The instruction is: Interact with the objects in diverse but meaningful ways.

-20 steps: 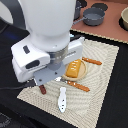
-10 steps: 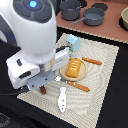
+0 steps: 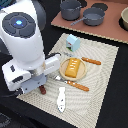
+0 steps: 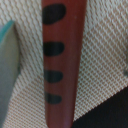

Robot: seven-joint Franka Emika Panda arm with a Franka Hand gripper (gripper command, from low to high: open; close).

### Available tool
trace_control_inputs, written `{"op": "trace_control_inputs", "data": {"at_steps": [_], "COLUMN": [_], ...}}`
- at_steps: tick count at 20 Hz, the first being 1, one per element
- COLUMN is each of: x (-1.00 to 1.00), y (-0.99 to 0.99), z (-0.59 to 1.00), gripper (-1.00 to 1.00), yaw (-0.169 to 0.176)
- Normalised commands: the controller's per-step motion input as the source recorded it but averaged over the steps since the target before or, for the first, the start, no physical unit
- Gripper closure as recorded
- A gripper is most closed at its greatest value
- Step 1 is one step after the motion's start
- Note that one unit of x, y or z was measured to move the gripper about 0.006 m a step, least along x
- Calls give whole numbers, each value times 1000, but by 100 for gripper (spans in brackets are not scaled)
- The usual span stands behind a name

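We see the robot's claw point(image 3: 41, 86) low over the woven mat point(image 3: 102, 75), at the mat's edge on the exterior view's left. The arm's white body hides most of it, so we cannot tell whether its jaws are open or closed. Just below it a dark reddish-brown stick point(image 3: 43, 90) pokes out, touching the mat. The wrist view is filled by that same stick point(image 4: 61, 65), a long red-brown bar with 4 dark oval marks along it, lying on the mat's mesh; it is blurred, so it is probably very close to the camera.

Away from the claw, toward the exterior view's right, sits a round plate point(image 3: 64, 73) with the ridged orange-yellow block point(image 3: 72, 67) resting on it. Between claw and plate, an orange-handled knife point(image 3: 75, 85) lies on the mat, running past the plate's near rim. Nearer the camera than the claw, the small white bone point(image 3: 61, 99) lies flat on the mat. Beyond the plate we see the light blue milk carton point(image 3: 73, 43) and 1 more orange-handled utensil point(image 3: 91, 61). Well beyond the claw, 2 grey pots point(image 3: 71, 8) stand on a brown board point(image 3: 105, 31).
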Motion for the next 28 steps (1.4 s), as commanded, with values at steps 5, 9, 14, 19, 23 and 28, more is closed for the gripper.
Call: {"op": "trace_control_inputs", "data": {"at_steps": [5, 9, 14, 19, 23, 28], "x": [-633, -549, -590, -637, -669, -630], "y": [-48, 97, 617, 677, 649, 667], "z": [-495, 22, 703, 609, 311, 33], "gripper": [100, 100, 100, 100, 100, 100], "yaw": [38, 49, 88, 86, 82, 72]}}
